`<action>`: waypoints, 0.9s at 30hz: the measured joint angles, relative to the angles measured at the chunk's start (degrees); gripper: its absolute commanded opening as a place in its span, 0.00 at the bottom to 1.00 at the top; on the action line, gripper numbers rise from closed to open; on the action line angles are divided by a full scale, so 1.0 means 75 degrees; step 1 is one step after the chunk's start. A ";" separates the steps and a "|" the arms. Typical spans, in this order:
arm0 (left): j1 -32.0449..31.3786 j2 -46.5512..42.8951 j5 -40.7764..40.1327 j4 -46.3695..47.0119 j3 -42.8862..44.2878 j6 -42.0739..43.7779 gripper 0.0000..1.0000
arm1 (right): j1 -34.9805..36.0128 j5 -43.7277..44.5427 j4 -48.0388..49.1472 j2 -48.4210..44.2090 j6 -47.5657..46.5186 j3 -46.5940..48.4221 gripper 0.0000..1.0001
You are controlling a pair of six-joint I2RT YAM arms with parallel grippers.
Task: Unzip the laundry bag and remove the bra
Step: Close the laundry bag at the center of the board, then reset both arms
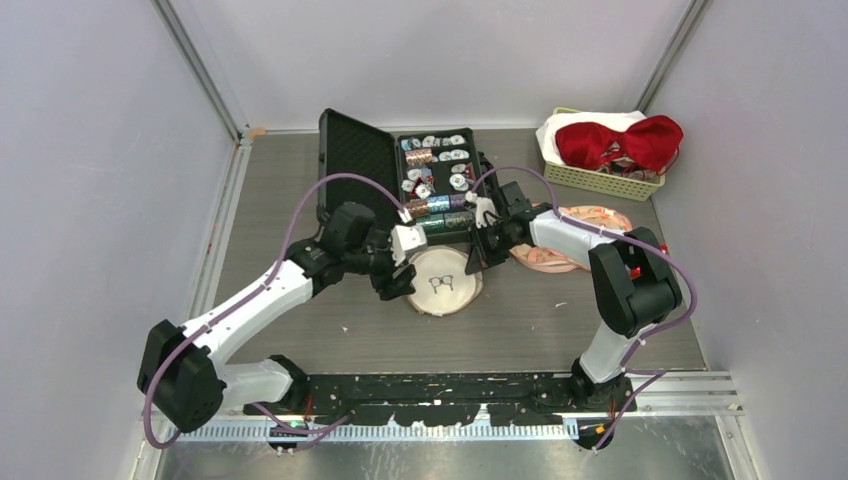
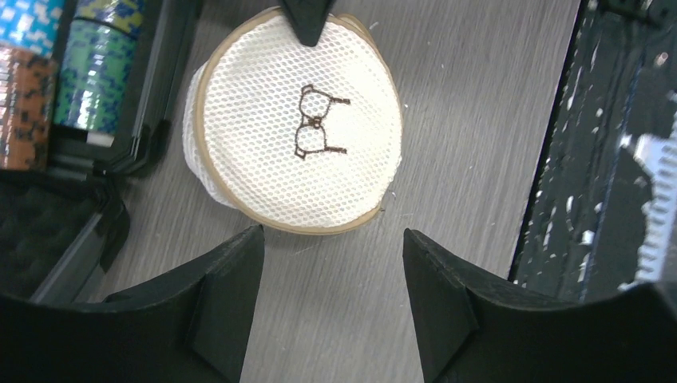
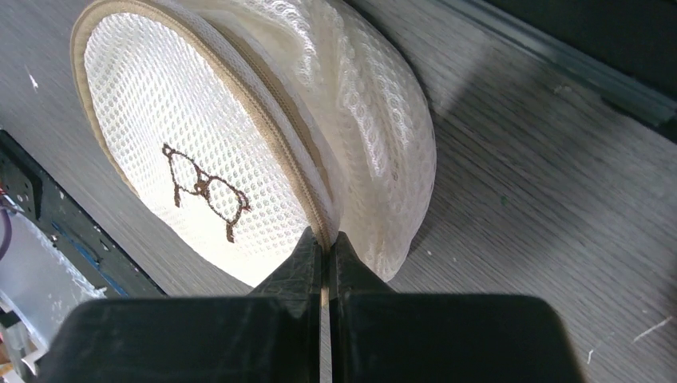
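Our right hand is closed at the zip on the bag's right edge; the zip curves away from it. Our left hand hangs open just beside.

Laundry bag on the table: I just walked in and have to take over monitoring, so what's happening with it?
Two robot arms are working on the round white mesh laundry bag. The right gripper is shut on the bag's rim, right at the zipper. The left gripper hovers open above the bag, touching nothing. The zipper looks closed, so the unzipping has not really begun.
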 measured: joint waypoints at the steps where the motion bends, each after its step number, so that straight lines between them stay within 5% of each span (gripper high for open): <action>1: -0.0134 0.0052 -0.0052 0.0064 -0.0041 0.0146 0.66 | 0.0000 0.0058 -0.0009 0.0000 0.0052 -0.0009 0.01; 17: -0.1373 0.2815 -0.0664 0.1492 0.0082 0.1157 0.64 | 0.0000 0.0376 -0.0204 0.0000 0.0580 -0.0093 0.03; 27: -0.1381 0.3998 -0.0886 0.1664 0.0857 0.0901 0.64 | -0.0003 0.0402 -0.0408 -0.0373 0.0758 -0.0344 0.47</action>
